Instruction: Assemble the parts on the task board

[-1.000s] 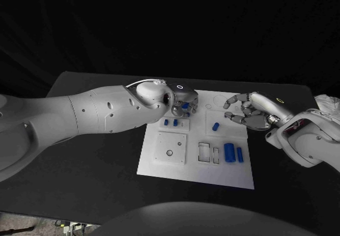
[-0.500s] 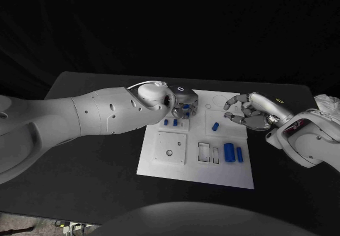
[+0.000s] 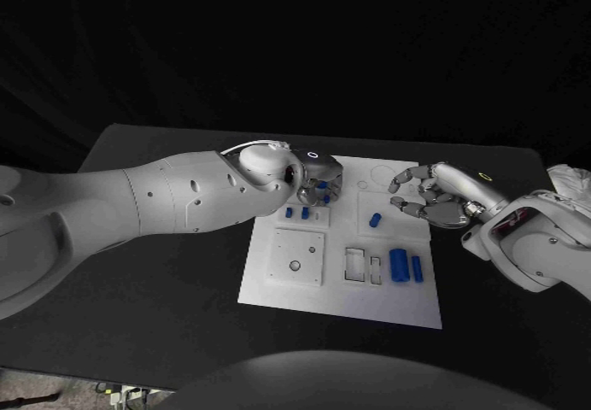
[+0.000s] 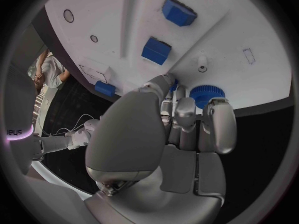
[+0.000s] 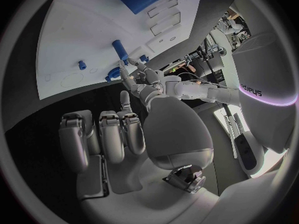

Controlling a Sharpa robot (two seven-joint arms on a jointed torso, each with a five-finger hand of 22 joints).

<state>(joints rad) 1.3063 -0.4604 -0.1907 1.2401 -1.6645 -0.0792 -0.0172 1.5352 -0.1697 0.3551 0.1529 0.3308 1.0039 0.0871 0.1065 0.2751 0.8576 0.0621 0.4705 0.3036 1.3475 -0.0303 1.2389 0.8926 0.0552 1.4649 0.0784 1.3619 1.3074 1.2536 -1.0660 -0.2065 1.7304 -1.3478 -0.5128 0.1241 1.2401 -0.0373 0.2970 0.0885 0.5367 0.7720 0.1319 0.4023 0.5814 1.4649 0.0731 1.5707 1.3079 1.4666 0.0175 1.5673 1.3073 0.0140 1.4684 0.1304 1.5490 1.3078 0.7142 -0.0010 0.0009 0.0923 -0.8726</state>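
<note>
Where the white task board (image 3: pixel 281 286) lies in the middle of the black bench (image 3: pixel 148 282), the left arm is seen coming in from the left edge of the head view, and the left hand (image 3: pixel 314 181) is lowered over the board's upper left part. In the left wrist view its fingertips (image 4: pixel 163 81) are held just above the board's surface close beside a round blue toothed part (image 4: pixel 207 93); whether that part is actually pinched cannot be told, since the fingers hide the contact.

Two small blue parts (image 3: pixel 297 212) are stood side by side in a raised block just below the left hand, and the same pair is seen as two blue blocks (image 4: pixel 156 50) in the left wrist view. A single small blue part (image 3: pixel 374 219) is set on the board's upper right section. In the lower right of the board a large blue cylinder (image 3: pixel 398 263) is laid lengthwise, with a thinner blue peg (image 3: pixel 418 269) just beside it on its right. Two narrow slots (image 3: pixel 365 266) are cut to the left of the cylinder.

The right hand (image 3: pixel 431 195) is held at the board's right edge, in the right of the frame, its fingers curled inward with nothing seen between them.
</note>
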